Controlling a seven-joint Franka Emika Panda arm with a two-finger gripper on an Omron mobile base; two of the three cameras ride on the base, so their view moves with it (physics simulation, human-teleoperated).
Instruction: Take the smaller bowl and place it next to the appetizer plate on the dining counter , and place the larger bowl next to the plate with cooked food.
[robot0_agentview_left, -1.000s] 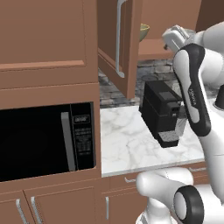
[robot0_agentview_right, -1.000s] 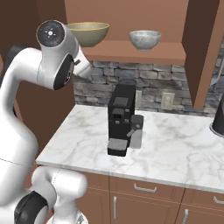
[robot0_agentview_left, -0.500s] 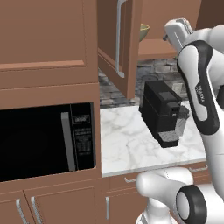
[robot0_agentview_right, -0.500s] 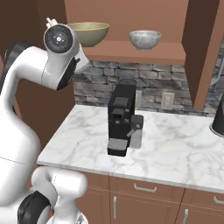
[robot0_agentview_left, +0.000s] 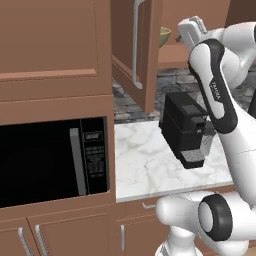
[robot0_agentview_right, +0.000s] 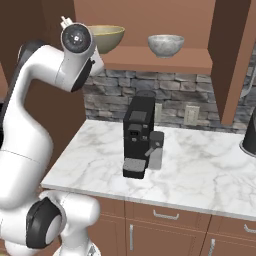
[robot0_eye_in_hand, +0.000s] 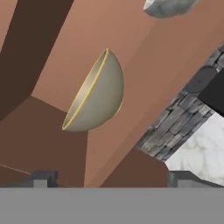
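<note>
My arm is raised high toward the open wall cupboard, with my hand up at the level of its wooden shelf (robot0_agentview_right: 165, 61). In the hand view my two fingertips (robot0_eye_in_hand: 41, 179) sit far apart at the bottom corners, so my jaws stand wide with nothing between them.

The larger bowl (robot0_eye_in_hand: 95, 94), olive-tan with a thin yellow rim, lies straight ahead of my gripper (robot0_eye_in_hand: 109, 180), apart from the fingers. That view is rolled, so the bowl appears tipped on its side there. From the right base view the same bowl (robot0_agentview_right: 105, 37) stands upright on the shelf, at its left end, just beside my wrist. In the left base view a sliver of it (robot0_agentview_left: 164, 36) peeks out past the open cupboard door (robot0_agentview_left: 137, 50).

The smaller bowl (robot0_agentview_right: 165, 45), grey and speckled, stands upright on the same shelf to the right of the larger one, well apart from it. A piece of it shows at the top edge of the hand view (robot0_eye_in_hand: 168, 6).

Below the shelf, a black coffee machine (robot0_agentview_right: 138, 136) stands on the white marble worktop (robot0_agentview_right: 200, 170) against a grey stone wall. A black microwave (robot0_agentview_left: 50, 160) is built into the brown cabinets at the left of the worktop.
</note>
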